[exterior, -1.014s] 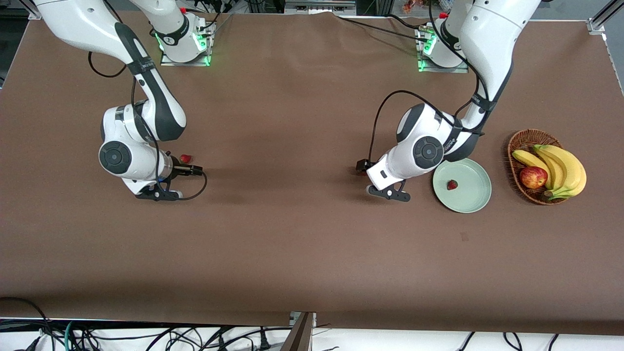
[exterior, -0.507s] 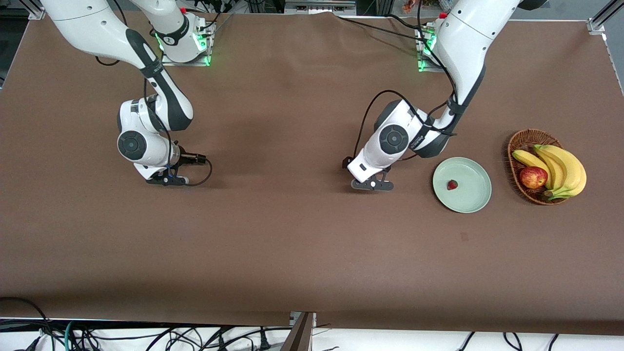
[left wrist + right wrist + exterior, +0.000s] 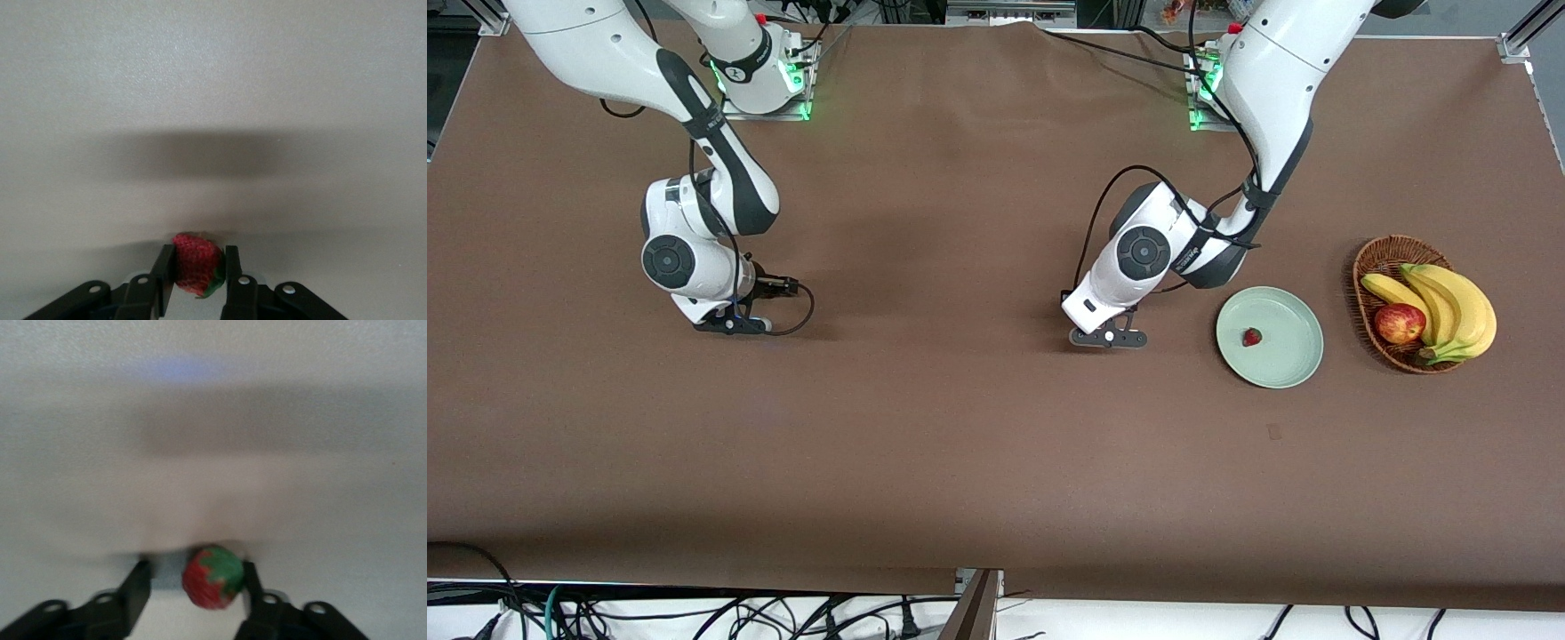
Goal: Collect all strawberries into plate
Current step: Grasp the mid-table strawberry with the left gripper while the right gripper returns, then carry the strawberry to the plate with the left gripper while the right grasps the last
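Note:
In the left wrist view, my left gripper point(image 3: 199, 251) is shut on a red strawberry point(image 3: 193, 265), low at the table. In the front view that gripper point(image 3: 1107, 339) is beside the mint-green plate point(image 3: 1294, 366), toward the table's middle, and its berry is hidden under the wrist. Another strawberry point(image 3: 1252, 337) lies in the plate. My right gripper point(image 3: 195, 567) is open around a third strawberry point(image 3: 212, 585). The berry touches one finger, and a gap shows at the other finger point(image 3: 137, 583). That gripper point(image 3: 731, 325) is low at the right arm's end of the table.
A brown wicker basket point(image 3: 1383, 253) stands beside the plate at the left arm's end of the table. It holds bananas point(image 3: 1449, 302) and a red apple point(image 3: 1399, 323). Cables hang off the table's near edge.
The left arm moved away from the plate toward the table's middle and its gripper shut on a strawberry. The right arm shifted over the berry that lay beside it, and its fingers narrowed.

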Available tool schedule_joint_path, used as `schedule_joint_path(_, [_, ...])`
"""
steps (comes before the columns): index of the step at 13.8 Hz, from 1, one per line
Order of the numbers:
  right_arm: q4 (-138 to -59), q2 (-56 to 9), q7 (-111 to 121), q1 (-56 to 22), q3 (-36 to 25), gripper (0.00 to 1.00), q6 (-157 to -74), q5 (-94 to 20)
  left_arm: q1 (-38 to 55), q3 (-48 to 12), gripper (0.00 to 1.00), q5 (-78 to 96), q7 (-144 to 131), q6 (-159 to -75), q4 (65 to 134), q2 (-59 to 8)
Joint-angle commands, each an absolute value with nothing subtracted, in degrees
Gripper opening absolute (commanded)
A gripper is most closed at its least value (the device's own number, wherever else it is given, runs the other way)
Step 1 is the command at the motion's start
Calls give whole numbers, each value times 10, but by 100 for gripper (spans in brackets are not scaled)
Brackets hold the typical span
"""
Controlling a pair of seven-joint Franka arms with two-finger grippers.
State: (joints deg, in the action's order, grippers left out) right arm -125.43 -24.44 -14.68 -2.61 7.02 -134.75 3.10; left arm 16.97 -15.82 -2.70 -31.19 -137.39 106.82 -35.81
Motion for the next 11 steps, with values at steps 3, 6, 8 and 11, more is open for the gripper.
schedule_joint_path(3, [-1272, -223, -141, -25, 65, 0, -1337, 36, 165, -156, 1, -44, -316, -1343, 1066, -335])
schedule_joint_path(6, [-1237, -225, -149, -25, 68, 0, -1337, 36, 133, -149, 1, -44, -217, -1166, 1005, -309])
schedule_joint_path(8, [-1216, -229, -149, -27, 69, 0, -1337, 36, 91, -148, 6, -44, -103, -1086, 970, -308])
schedule_joint_path(11, [-1215, -229, -149, -27, 69, 0, -1337, 35, 20, -147, 6, -51, 79, -1065, 969, -300])
